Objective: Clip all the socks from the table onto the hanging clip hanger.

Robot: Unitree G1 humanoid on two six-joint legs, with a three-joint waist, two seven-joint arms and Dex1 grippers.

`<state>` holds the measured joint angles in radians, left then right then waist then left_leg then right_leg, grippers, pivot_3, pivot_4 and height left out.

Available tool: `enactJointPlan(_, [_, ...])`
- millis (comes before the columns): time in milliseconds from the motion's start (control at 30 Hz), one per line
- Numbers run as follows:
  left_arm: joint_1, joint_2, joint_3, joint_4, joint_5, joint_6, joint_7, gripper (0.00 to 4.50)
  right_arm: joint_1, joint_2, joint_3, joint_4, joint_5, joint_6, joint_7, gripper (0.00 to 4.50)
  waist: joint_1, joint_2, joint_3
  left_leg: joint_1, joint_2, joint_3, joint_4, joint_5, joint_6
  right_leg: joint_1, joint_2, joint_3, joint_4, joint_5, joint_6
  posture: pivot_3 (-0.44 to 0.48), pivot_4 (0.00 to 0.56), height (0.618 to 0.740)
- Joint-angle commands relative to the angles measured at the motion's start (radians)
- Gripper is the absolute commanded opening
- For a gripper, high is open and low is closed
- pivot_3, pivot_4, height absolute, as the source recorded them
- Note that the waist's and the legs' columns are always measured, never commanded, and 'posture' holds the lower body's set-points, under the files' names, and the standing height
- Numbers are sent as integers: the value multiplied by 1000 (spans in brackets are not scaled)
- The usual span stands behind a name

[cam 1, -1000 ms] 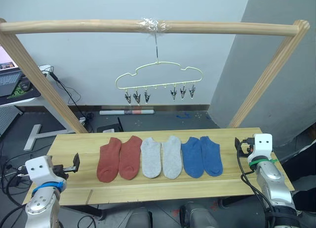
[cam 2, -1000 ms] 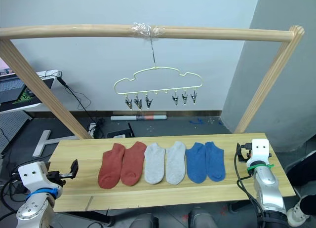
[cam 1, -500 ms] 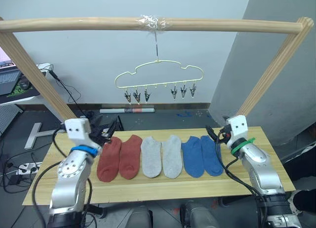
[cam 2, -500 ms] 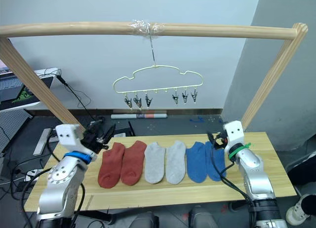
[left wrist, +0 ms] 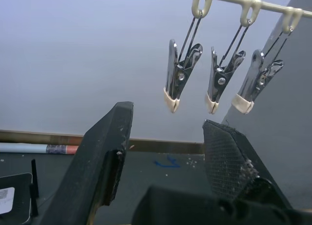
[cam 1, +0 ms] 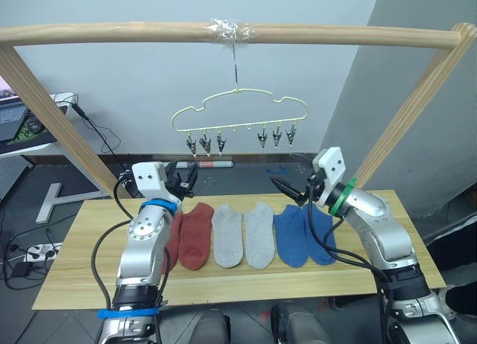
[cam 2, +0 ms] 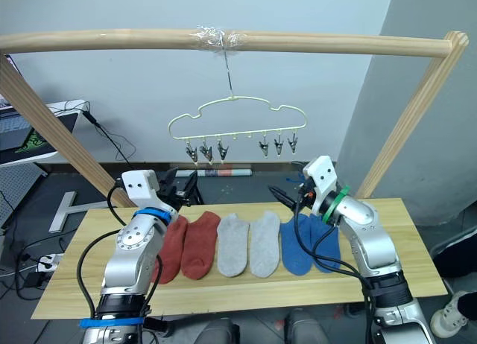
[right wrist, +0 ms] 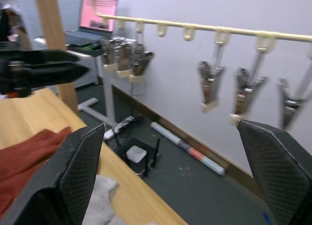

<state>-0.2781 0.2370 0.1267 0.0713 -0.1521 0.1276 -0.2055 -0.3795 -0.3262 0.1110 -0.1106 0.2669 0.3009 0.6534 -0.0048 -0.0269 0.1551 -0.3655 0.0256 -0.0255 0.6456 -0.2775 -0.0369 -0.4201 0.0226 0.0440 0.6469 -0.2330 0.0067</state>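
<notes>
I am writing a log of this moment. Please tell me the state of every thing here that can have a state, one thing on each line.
Left gripper: open, empty.
Right gripper: open, empty.
Clip hanger: hanging on the pole by its hook.
Six clips: shut, empty.
Socks: six, flat in a row on the table, none clipped.
Laptop: open, screen lit.

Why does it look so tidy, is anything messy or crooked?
Nothing stands out. The six socks lie flat in a neat row on the table, in colour pairs. The hanger hangs level and its clips are empty. Both the left gripper and the right gripper are open and hold nothing.
</notes>
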Motion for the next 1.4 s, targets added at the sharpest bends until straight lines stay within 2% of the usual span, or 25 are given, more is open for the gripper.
enactJointPlan(33, [-58,-4,3,28,27,-56,26,2610,-38,16,3,-19,22,7,15,4500,0,0,0,0,0,0,0,0,0,0,0,0,0,0,0,10,156,740])
enactJointPlan(400, [-145,-27,5,141,52,-124,68,2610,-76,33,37,-78,94,101,93,4500,-1,0,3,0,0,0,0,0,0,0,-1,-1,1,0,0,-9,163,740])
enactJointPlan(667, [-211,-25,5,210,60,-170,77,2610,-121,37,31,-99,114,153,85,4500,-4,0,4,0,0,0,0,0,0,0,0,-2,0,0,0,-14,166,740])
enactJointPlan(1100, [-214,-39,-9,192,108,-183,130,2610,-143,26,21,-126,145,197,84,4500,-12,0,5,0,1,0,0,0,0,0,-1,-1,1,0,0,-20,163,740])
enactJointPlan(1367, [-214,-38,-1,187,88,-186,111,2610,-144,25,17,-131,148,205,86,4500,-19,0,5,0,1,0,0,0,0,0,-1,-1,1,0,0,-16,162,740])
enactJointPlan(1400, [-214,-37,-2,186,89,-187,110,2250,-144,24,16,-131,147,205,86,4500,-20,0,5,0,1,0,0,0,0,0,-1,-1,1,0,0,-16,162,740])
